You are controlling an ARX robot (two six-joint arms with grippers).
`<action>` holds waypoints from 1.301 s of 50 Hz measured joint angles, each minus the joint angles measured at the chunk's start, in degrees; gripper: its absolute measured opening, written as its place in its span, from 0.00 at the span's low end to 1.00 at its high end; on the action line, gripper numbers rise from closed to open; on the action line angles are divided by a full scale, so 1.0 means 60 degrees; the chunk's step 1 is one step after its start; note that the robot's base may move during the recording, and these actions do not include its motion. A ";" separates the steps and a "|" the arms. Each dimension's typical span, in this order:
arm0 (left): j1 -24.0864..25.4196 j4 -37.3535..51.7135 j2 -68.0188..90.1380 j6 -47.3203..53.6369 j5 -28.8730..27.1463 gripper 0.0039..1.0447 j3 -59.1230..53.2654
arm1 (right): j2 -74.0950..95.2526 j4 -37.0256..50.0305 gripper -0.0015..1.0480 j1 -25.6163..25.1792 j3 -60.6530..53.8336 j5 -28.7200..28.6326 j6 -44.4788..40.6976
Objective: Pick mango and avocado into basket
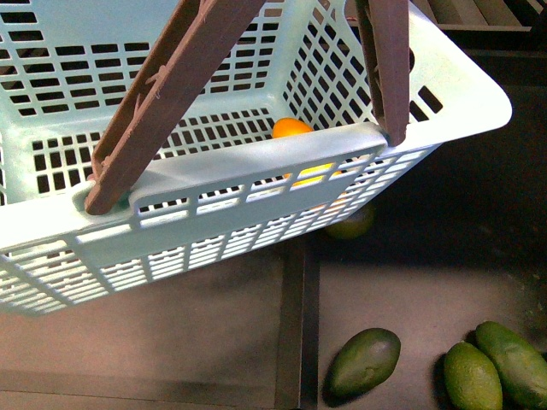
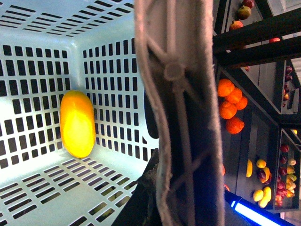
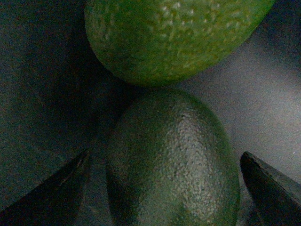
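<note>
The turquoise basket [image 1: 256, 166] hangs tilted, filling the upper left of the front view, with its brownish handles [image 1: 162, 94] raised. The yellow-orange mango [image 1: 291, 128] lies inside, against a slotted wall [image 2: 28, 94]; the left wrist view shows the mango [image 2: 77, 123] whole. My left gripper [image 2: 153, 197] is shut on the basket handle [image 2: 178, 94]. In the right wrist view the dark green avocado [image 3: 174, 155] lies between the spread fingers of my open right gripper [image 3: 167, 197], untouched. Neither arm shows in the front view.
A brighter green fruit [image 3: 174, 37] touches the avocado's far end. On the dark shelf lie a dark green fruit [image 1: 365, 361] and two lighter green ones [image 1: 472, 376]. A yellow-green fruit [image 1: 352, 224] sits under the basket. Oranges [image 2: 230, 106] fill a rack nearby.
</note>
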 joint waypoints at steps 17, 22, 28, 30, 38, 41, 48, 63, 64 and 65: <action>0.0000 0.0000 0.0000 0.0004 -0.0004 0.04 0.0000 | 0.0066 -0.0015 0.52 0.0069 -0.0084 -0.0007 0.0142; 0.0000 0.0000 0.0000 0.0000 0.0000 0.04 0.0000 | -0.0080 0.0135 0.52 0.0025 -0.0361 -0.0084 0.0128; 0.0000 0.0000 0.0000 0.0000 0.0000 0.04 0.0000 | -0.0331 0.0310 0.52 -0.0033 -0.0780 -0.0175 0.0055; 0.0000 0.0000 0.0000 0.0000 0.0000 0.04 0.0000 | -0.0495 0.0372 0.52 -0.0069 -0.0965 -0.0215 -0.0022; 0.0000 0.0000 -0.0004 0.0000 0.0004 0.04 0.0000 | -0.1749 0.0925 0.52 -0.0178 -0.1942 -0.0492 -0.0412; 0.0000 0.0000 0.0000 0.0000 0.0004 0.04 0.0000 | -0.2422 0.1242 0.52 -0.0168 -0.2430 -0.0714 -0.0699; 0.0000 0.0000 0.0000 0.0000 0.0000 0.04 0.0000 | -0.4546 0.1810 0.52 0.0106 -0.4025 -0.1005 -0.2036; 0.0000 0.0000 0.0000 0.0000 0.0004 0.04 0.0000 | -1.1989 0.0135 0.52 0.3213 -0.5945 -0.0794 -0.4360; 0.0000 0.0000 -0.0004 0.0000 0.0004 0.04 0.0000 | -1.1989 0.0135 0.52 0.3348 -0.5894 -0.0750 -0.4360; 0.0000 0.0000 -0.0004 0.0000 0.0004 0.04 0.0000 | -1.1989 0.0135 0.52 0.3479 -0.5843 -0.0707 -0.4357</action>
